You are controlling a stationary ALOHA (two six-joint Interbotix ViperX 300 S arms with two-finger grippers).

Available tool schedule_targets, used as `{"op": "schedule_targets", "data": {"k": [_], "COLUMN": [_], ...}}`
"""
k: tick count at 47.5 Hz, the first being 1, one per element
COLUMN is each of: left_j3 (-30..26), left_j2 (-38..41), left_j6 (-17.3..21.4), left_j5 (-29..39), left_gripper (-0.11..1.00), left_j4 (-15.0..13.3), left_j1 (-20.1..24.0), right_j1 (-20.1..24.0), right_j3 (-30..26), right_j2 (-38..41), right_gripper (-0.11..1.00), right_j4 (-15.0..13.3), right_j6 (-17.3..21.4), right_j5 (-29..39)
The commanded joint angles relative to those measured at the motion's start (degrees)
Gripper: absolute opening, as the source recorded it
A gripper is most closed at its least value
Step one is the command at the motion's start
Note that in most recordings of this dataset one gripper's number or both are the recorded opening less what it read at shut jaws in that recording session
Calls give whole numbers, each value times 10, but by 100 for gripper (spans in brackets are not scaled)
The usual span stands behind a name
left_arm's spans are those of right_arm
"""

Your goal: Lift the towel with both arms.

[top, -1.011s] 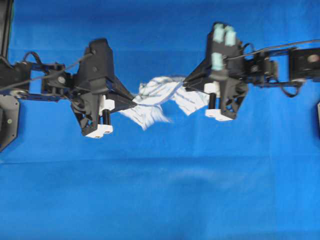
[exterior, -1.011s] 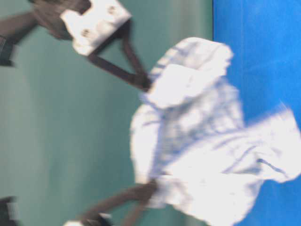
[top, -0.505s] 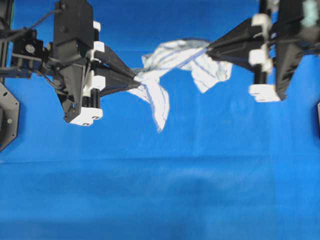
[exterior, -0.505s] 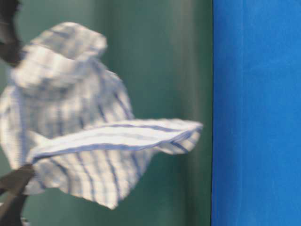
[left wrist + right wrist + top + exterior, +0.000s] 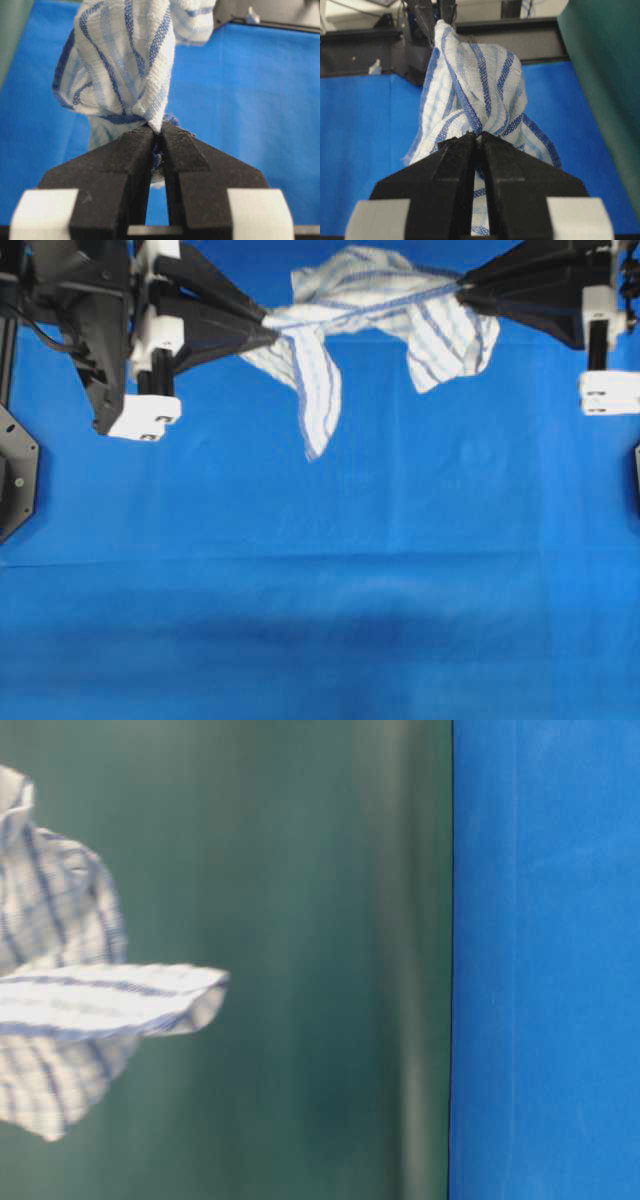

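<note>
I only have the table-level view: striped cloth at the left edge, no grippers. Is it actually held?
Observer: Yes. The left gripper is shut on the towel, a bunched corner pinched at its tips.
Operator: And the other side?
Observer: The right gripper is shut on a second bunch of it.
Operator: Sagging between them?
Observer: Overhead, one hem runs taut between the grippers; two flaps hang over the blue cloth.
</note>
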Motion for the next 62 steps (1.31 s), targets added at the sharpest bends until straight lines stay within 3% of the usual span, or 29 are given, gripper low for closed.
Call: {"op": "schedule_targets", "data": {"k": [1, 15, 17, 26, 28, 31, 46, 54, 62], "left_j3": [-19, -11, -8, 7, 11, 12, 54, 120, 187], "left_j2": [-7, -16, -19, -28, -28, -28, -20, -1, 31], "left_j6": [10, 60, 60, 47, 44, 41, 37, 37, 37], "left_j5": [1, -40, -53, -74, -75, -75, -89, -138, -200], "left_gripper": [3, 6, 13, 69, 80, 90, 88, 88, 88], "left_j4": [1, 0, -1, -1, -2, -1, -1, -2, -2], "left_j1": [2, 0, -3, -11, -11, -11, -15, -30, -40], "right_j1": [-1, 7, 7, 7, 7, 7, 9, 18, 25], "right_j3": [-18, -17, -17, -17, -17, -16, 5, 62, 134], "right_j2": [-10, -10, -10, -10, -10, -10, -7, 4, 32], "right_gripper": [6, 7, 10, 63, 68, 64, 63, 63, 63], "right_j4": [-2, -2, -2, -6, -9, -9, -9, -7, -3], "right_j6": [-4, -11, -11, -14, -13, -12, -8, -4, 7], "right_j5": [0, 1, 0, 1, 1, 1, -1, -14, -69]}}
